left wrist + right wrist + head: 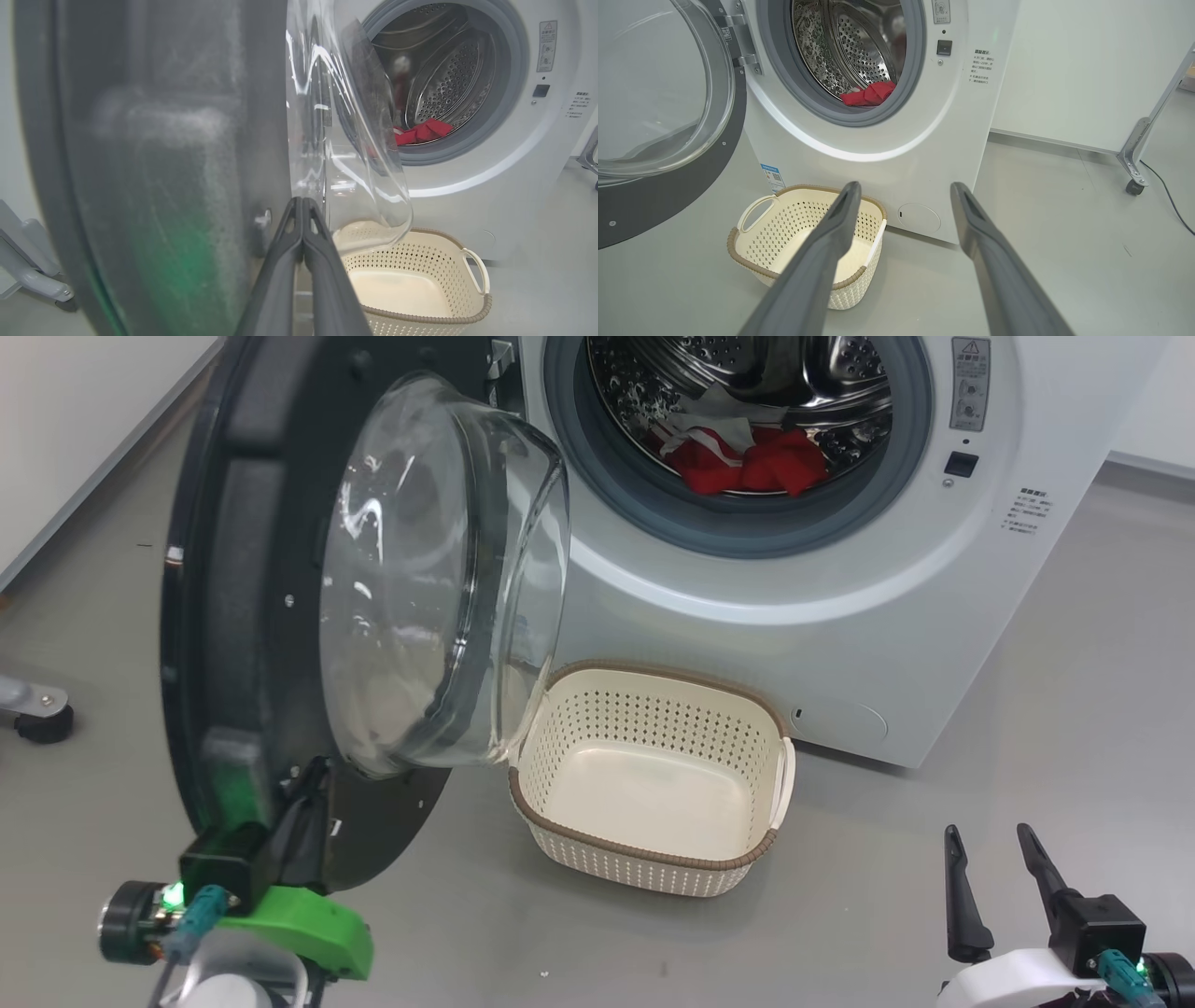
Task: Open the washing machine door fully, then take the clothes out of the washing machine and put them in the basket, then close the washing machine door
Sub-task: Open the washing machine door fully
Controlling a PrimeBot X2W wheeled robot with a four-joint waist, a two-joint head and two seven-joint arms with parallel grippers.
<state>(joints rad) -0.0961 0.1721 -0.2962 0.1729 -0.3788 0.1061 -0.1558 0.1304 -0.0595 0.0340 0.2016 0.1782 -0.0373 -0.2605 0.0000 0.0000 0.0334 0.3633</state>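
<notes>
The washing machine door [233,616] stands swung open to the left, its glass bowl [439,579] bulging toward the basket. My left gripper [308,793] sits at the door's lower edge. In the left wrist view its fingers [302,201] are shut together with nothing between them, tips close against the door [163,140] beside the glass. Red clothes [747,462] lie in the drum of the washing machine [747,616]. Below the opening, the cream basket [644,669] stands empty on the floor. My right gripper [988,831] hangs open at the lower right, apart from everything.
A caster of a grey frame [42,719] rests on the floor left of the door. Right of the machine, the right wrist view shows a metal leg on a wheel [1134,182] and a black cable [1171,200]. A white wall runs behind.
</notes>
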